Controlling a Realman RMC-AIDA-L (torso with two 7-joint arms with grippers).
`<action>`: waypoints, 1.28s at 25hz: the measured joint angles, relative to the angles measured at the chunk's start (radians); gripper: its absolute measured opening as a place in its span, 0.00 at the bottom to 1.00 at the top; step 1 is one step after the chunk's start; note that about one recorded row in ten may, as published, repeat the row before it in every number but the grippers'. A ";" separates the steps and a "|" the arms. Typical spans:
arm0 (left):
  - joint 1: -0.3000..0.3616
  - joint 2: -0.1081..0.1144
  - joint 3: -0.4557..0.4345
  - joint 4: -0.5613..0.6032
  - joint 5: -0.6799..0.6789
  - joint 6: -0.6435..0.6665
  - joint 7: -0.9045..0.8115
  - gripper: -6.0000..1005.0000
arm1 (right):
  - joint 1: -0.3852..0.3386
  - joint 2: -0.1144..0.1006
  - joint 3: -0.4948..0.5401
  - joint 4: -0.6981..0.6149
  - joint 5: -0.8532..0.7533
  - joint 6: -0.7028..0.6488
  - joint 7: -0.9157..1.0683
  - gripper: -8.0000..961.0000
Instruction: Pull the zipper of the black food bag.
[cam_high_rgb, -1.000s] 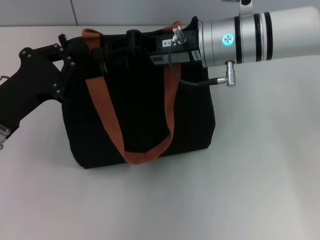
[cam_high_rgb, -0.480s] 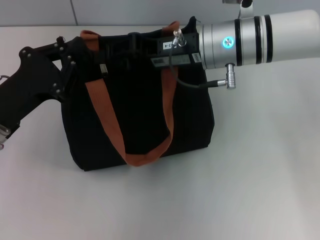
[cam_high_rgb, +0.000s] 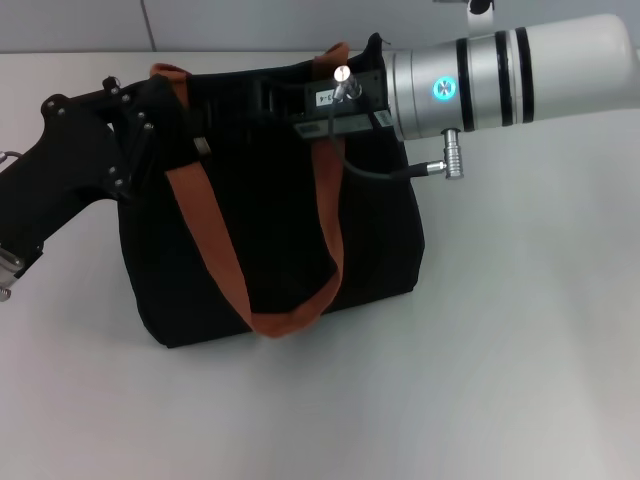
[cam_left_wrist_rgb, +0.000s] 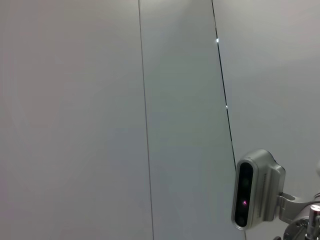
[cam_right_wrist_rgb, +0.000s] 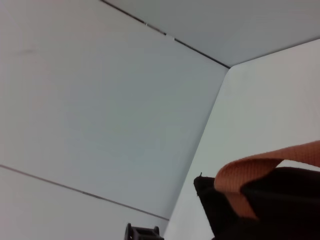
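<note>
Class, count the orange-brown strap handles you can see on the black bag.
2: the front strap loops down the black food bag's near face; the rear strap barely peeks above its top edge, mostly hidden.

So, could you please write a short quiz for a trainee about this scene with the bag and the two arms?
1. True or false: the black food bag stands upright on the white table.
2. Which gripper is at the bag's top edge on the robot's left side?
A. left gripper
B. right gripper
C. neither
3. Fill in: the front strap hanging down the bag's face is ___ in colour.

Key:
1. True.
2. A; the right gripper reaches across the bag lower down from the other side.
3. Orange-brown.
</note>
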 joint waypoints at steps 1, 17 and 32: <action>-0.001 0.000 0.000 -0.001 0.000 0.000 0.000 0.08 | 0.001 0.000 -0.011 -0.004 0.000 0.003 0.000 0.31; -0.002 0.000 0.000 -0.002 -0.018 0.004 -0.002 0.09 | -0.004 -0.001 -0.063 -0.039 -0.003 0.029 -0.026 0.16; 0.006 0.000 0.000 -0.002 -0.028 0.028 -0.005 0.09 | -0.015 -0.005 -0.059 -0.056 -0.002 0.026 -0.039 0.27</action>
